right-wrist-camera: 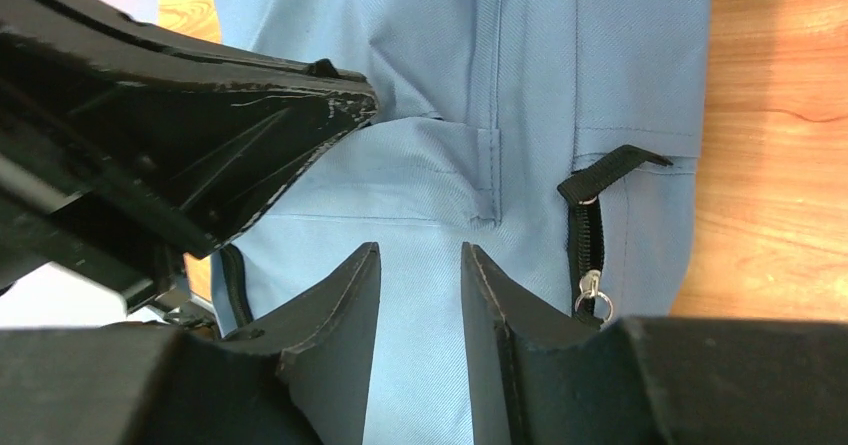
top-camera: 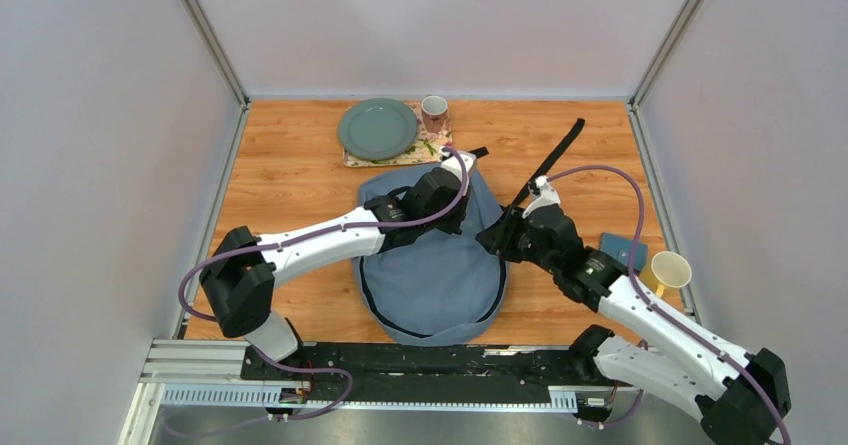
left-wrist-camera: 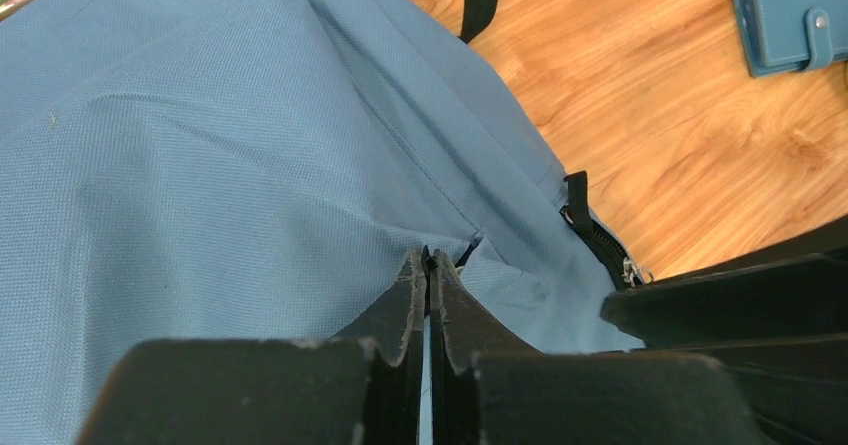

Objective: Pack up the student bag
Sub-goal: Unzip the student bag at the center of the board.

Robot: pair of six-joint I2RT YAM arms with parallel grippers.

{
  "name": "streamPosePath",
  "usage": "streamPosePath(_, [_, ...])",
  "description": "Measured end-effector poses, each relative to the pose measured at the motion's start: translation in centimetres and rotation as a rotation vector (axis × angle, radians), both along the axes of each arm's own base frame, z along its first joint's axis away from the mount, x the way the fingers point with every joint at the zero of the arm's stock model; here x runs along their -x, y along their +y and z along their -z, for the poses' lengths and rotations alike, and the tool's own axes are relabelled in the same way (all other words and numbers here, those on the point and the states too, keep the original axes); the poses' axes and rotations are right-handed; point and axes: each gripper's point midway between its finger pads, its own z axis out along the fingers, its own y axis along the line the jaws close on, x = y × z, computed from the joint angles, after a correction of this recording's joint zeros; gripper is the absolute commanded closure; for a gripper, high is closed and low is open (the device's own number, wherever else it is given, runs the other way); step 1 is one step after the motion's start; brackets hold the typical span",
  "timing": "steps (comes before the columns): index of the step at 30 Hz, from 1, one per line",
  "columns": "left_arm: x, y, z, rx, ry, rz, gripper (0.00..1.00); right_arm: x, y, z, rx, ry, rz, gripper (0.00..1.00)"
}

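Note:
The student bag (top-camera: 430, 280) lies flat in the middle of the table, grey-blue with dark zips. My left gripper (top-camera: 466, 221) is over its upper right part. In the left wrist view the left gripper (left-wrist-camera: 428, 261) is shut, pinching a raised fold of the bag's fabric (left-wrist-camera: 230, 165). My right gripper (top-camera: 493, 237) is at the bag's right edge, close to the left one. In the right wrist view the right gripper (right-wrist-camera: 420, 265) stands open over the fabric (right-wrist-camera: 430, 175), holding nothing. A zip with a metal pull (right-wrist-camera: 592, 291) runs just right of it.
At the back stand a green plate (top-camera: 377, 128) and a mug (top-camera: 434, 113) on a floral mat (top-camera: 392, 157). A black strap (top-camera: 556, 153) trails to the back right. A blue wallet (top-camera: 622, 250) and a yellow cup (top-camera: 670, 268) sit at the right.

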Motion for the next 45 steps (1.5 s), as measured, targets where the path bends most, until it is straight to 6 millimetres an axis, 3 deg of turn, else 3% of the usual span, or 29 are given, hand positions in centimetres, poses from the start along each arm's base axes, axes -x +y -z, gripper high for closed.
streamPosePath(10, [0.0, 0.0, 0.0, 0.010, -0.004, -0.003, 1.00, -1.5, 0.8, 3.1, 0.088, 0.047, -0.017, 0.59])
streamPosePath(13, [0.0, 0.1, -0.1, 0.012, -0.006, -0.003, 1.00, -1.9, 0.8, 3.6, 0.101, 0.052, -0.020, 0.72])
streamPosePath(17, [0.1, 0.1, -0.2, 0.017, -0.009, -0.003, 1.00, -2.5, 0.9, 3.7, 0.104, 0.041, -0.032, 1.00])
streamPosePath(27, [0.2, 1.0, 0.0, 0.003, -0.019, -0.018, 1.00, -2.8, 0.5, 3.8, 0.090, 0.058, -0.029, 1.00])
streamPosePath(32, [0.6, 5.3, -0.3, -0.046, -0.056, -0.092, 1.00, -3.2, -0.1, 3.9, 0.074, 0.066, 0.003, 1.00])
streamPosePath(40, [1.1, 15.9, -0.5, -0.093, -0.098, -0.278, 1.00, -3.2, -0.2, 3.5, 0.051, 0.061, 0.014, 1.00])
streamPosePath(45, [1.9, 18.4, -0.3, -0.075, -0.103, -0.315, 1.00, -2.8, 0.5, 2.7, 0.005, 0.057, -0.018, 1.00])
